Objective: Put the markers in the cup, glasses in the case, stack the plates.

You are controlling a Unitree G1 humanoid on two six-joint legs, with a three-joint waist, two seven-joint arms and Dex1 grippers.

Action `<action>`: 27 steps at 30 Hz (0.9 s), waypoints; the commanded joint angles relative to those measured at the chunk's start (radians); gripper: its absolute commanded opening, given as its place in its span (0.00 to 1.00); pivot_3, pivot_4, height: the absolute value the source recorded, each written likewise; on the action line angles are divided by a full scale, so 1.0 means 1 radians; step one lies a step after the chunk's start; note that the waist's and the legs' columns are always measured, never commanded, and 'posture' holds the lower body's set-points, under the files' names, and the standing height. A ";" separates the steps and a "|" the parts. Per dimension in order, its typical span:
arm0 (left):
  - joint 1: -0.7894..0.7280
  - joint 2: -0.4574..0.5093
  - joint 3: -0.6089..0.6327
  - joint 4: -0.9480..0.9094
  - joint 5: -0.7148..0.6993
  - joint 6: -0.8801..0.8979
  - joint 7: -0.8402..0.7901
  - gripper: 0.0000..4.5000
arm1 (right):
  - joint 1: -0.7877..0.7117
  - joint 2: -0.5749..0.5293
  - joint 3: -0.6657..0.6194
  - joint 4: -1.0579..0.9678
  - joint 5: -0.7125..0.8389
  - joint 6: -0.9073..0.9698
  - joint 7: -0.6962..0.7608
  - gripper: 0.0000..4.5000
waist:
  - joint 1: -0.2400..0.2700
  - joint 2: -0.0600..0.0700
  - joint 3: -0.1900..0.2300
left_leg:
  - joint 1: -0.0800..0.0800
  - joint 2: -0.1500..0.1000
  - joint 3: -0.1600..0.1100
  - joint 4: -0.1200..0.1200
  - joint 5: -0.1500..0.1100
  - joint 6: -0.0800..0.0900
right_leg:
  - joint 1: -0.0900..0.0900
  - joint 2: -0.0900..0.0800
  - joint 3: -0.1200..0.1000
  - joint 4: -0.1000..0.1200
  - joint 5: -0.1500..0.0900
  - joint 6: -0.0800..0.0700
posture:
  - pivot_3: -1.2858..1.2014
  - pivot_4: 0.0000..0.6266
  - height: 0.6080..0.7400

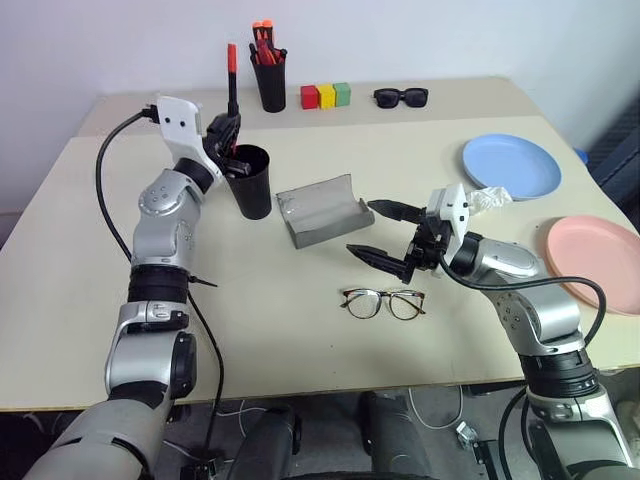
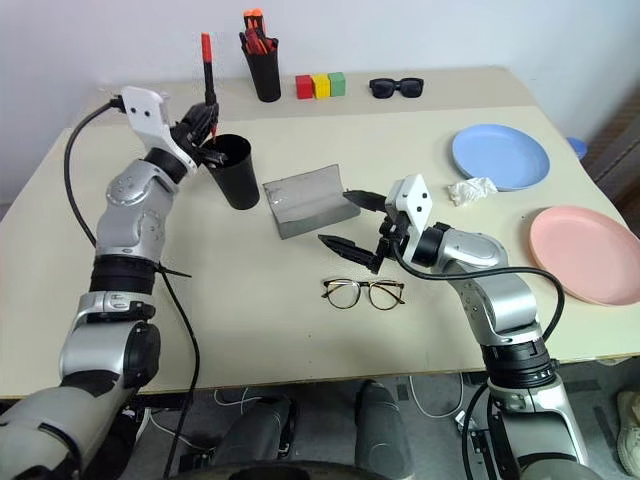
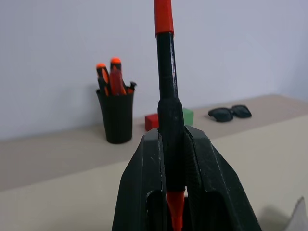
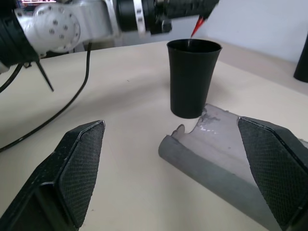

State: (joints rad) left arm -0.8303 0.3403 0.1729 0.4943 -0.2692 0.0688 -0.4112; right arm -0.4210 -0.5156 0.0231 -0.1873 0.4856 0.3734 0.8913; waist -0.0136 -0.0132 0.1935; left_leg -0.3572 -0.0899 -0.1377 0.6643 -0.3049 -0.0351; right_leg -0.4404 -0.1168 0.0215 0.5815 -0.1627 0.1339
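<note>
My left gripper (image 1: 226, 135) is shut on a slim dark marker (image 1: 232, 88), held upright with its red cap on top. The marker's lower red tip (image 4: 197, 27) hangs just over the rim of the wide black cup (image 1: 250, 184). To the right of the cup lies the grey case (image 1: 322, 212), open with its hollow facing up. The clear-lensed glasses (image 1: 383, 303) lie on the table in front of the case. My right gripper (image 1: 377, 232) hovers open and empty between case and glasses. At the right are the light blue plate (image 1: 511, 166) and the pink plate (image 1: 595, 262), apart.
Along the table's back stand a narrow black pen holder (image 1: 269, 84) with orange-capped markers, three coloured blocks (image 1: 326, 96) and black sunglasses (image 1: 401, 97). A crumpled clear wrapper (image 1: 491, 198) lies beside the blue plate.
</note>
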 commanded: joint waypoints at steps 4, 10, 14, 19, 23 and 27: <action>0.021 0.012 0.000 -0.074 0.008 0.015 0.002 0.51 | -0.018 -0.002 -0.020 -0.015 0.006 -0.016 0.006 1.00 | 0.002 0.000 0.000 | 0.000 0.000 0.000 0.000 0.000 0.000 | 0.000 0.000 0.000 0.000 0.000 0.000 | 0.52 0.24 1.00; 0.021 0.016 -0.002 -0.132 -0.009 0.047 -0.025 0.98 | -0.030 0.008 -0.016 -0.004 0.001 -0.026 0.002 1.00 | 0.002 0.000 0.000 | 0.000 0.000 0.000 0.000 0.000 0.000 | 0.000 0.000 0.000 0.000 0.000 0.000 | 0.52 0.24 1.00; 0.019 0.010 -0.019 -0.300 -0.151 0.233 -0.146 0.98 | -0.029 0.004 -0.026 0.004 0.002 -0.033 0.001 1.00 | 0.001 0.000 0.000 | 0.000 0.000 0.000 0.000 0.000 0.000 | 0.000 0.000 0.000 0.000 0.000 0.000 | 0.52 0.24 1.00; 0.040 0.031 -0.122 -0.489 -0.327 0.537 -0.338 0.98 | -0.027 0.009 -0.058 0.022 0.013 -0.045 -0.015 1.00 | 0.001 0.000 0.000 | 0.000 0.000 0.000 0.000 0.000 0.001 | 0.000 0.000 0.000 0.000 0.000 0.000 | 0.52 0.24 1.00; 0.047 0.051 -0.330 -0.438 -0.163 0.577 -0.346 0.98 | -0.032 0.006 -0.117 0.056 0.032 -0.059 -0.032 1.00 | 0.000 0.001 0.000 | 0.001 0.000 0.000 0.000 0.000 0.001 | 0.001 0.000 0.000 0.002 0.000 0.000 | 0.52 0.24 1.00; 0.029 -0.042 -0.399 -0.294 -0.028 0.485 -0.236 0.98 | -0.012 -0.009 -0.135 0.046 0.017 -0.064 -0.035 1.00 | 0.002 0.001 0.000 | 0.001 0.000 0.000 0.000 0.000 0.001 | 0.001 0.000 0.000 0.001 0.000 0.000 | 0.52 0.24 1.00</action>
State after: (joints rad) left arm -0.7846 0.3126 -0.2158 0.1777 -0.3529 0.6068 -0.6922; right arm -0.4329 -0.5172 -0.0893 -0.1124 0.4954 0.3260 0.8594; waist -0.0119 -0.0126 0.1932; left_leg -0.3560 -0.0899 -0.1378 0.6644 -0.3052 -0.0341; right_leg -0.4392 -0.1163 0.0217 0.5824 -0.1627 0.1336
